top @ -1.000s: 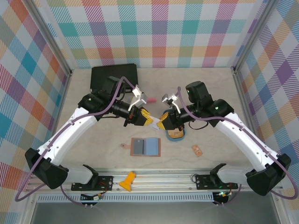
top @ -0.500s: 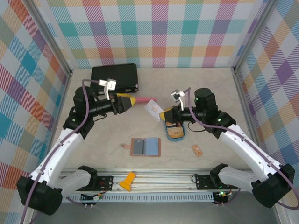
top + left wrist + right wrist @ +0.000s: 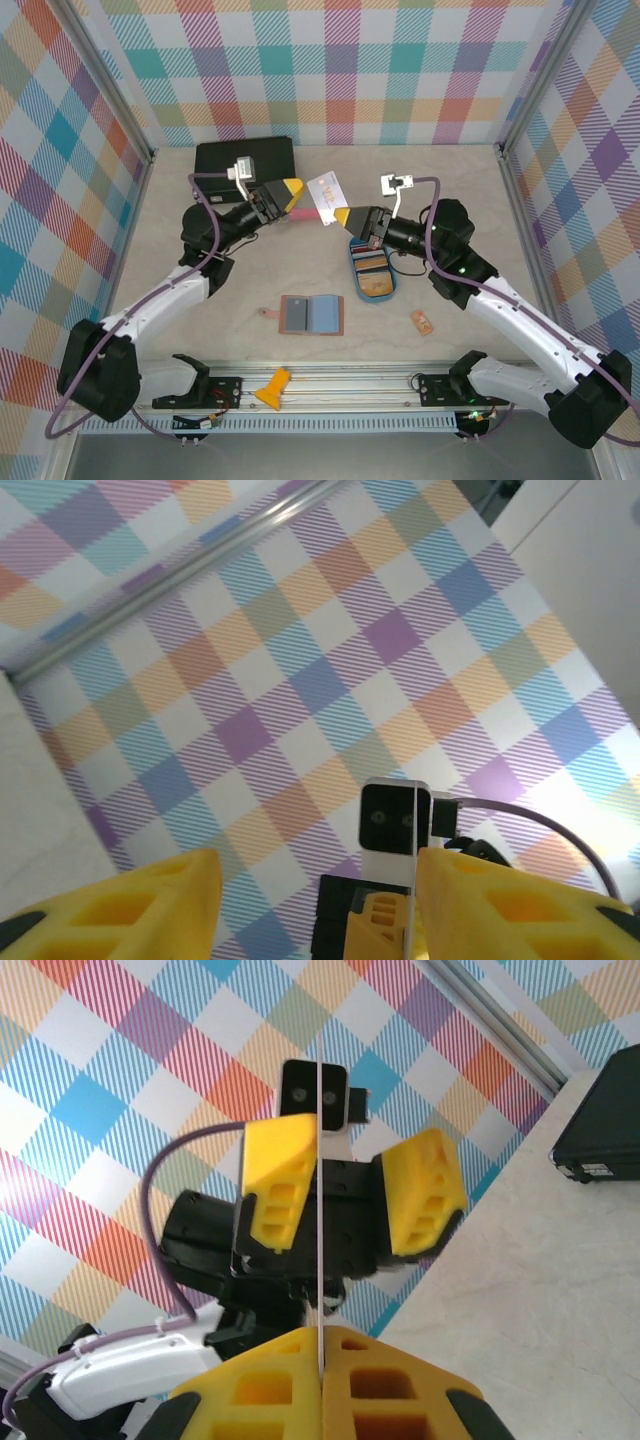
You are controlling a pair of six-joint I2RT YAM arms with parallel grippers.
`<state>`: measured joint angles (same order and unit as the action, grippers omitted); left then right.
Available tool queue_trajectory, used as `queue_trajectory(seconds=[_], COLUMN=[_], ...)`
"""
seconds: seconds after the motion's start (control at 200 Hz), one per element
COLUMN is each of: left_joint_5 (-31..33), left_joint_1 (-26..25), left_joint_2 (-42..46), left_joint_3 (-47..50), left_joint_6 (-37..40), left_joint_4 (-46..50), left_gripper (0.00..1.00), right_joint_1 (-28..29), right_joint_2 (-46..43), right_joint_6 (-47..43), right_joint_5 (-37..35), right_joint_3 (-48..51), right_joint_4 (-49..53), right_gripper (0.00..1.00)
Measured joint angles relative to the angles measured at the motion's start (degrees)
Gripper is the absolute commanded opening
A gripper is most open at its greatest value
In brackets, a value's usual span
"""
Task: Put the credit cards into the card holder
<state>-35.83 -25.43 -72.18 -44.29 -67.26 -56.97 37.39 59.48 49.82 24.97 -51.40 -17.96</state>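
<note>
My right claw [image 3: 343,217] is clamped on a white card [image 3: 325,190], pinching one end. On its wrist camera the card runs edge-on, straight up out of the closed fingers [image 3: 260,1385]. My left claw [image 3: 290,189] faces it with its fingers apart. The card's other end sits just in front of them, close to one finger [image 3: 285,1175]; I cannot tell whether it touches. Both claws hang in the air well beyond the holder [image 3: 312,314], which lies open and flat on the table. More cards [image 3: 368,262] sit in the tray [image 3: 375,299] just beyond the holder, to its right.
</note>
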Motion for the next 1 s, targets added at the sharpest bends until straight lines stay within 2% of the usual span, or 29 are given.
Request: queue_trajectory(seconds=[0.175,0.29,0.515,0.685,0.805,0.84,0.865,0.89,0.925,0.96,1.0], left_joint_5=[0.3,0.3,-0.2,-0.7,-1.3,-1.4,-1.5,-1.6,-1.9,-2.6,-3.2], left_joint_1=[-1.1,-1.6,-3.3,-3.9,-5.0,-5.3,-5.3,-5.2,-5.2,-5.3,-5.4], left_joint_2=[-3.9,-3.8,-3.8,-3.8,-3.8,-3.8,-3.8,-3.8,-3.8,-3.8,-3.8], left_joint_3=[0.0,0.0,0.0,0.0,-0.1,-0.2,-0.2,-0.2,-0.2,-0.3,-0.6], left_joint_6=[-4.5,-5.2,-5.4,-5.3,-5.0,-5.0,-4.7,-4.9,-4.4,-4.3,-3.8], left_joint_4=[-9.2,-11.2,-12.9,-12.5,-12.4,-12.3,-12.2,-12.0,-11.9,-11.9,-11.4], left_gripper=[0.46,0.4,0.4,0.27,0.11,0.04,0.0,0.0,0.0,0.0,0.0], right_joint_1=[0.9,1.4,1.7,1.8,2.0,2.0,2.1,2.1,2.1,2.1,2.1], right_joint_2=[0.6,0.9,1.3,1.3,1.3,1.3,1.3,1.2,1.2,1.2,1.1], right_joint_6=[1.5,2.0,2.1,2.1,2.1,2.1,2.0,2.0,1.6,0.5,-0.9], right_joint_5=[-2.1,-2.9,-4.4,-4.6,-4.6,-4.5,-4.4,-4.4,-4.2,-3.9,-3.7], right_joint_3=[0.0,0.0,0.0,0.0,0.0,0.0,0.0,0.0,-0.1,-0.4,-0.9], right_joint_4=[-1.6,-2.3,-2.5,-2.6,-2.6,-2.6,-2.7,-2.8,-2.3,-1.0,1.5], right_gripper=[0.0,0.0,0.0,0.0,0.0,0.1,0.25,0.43,0.61,0.72,0.76])
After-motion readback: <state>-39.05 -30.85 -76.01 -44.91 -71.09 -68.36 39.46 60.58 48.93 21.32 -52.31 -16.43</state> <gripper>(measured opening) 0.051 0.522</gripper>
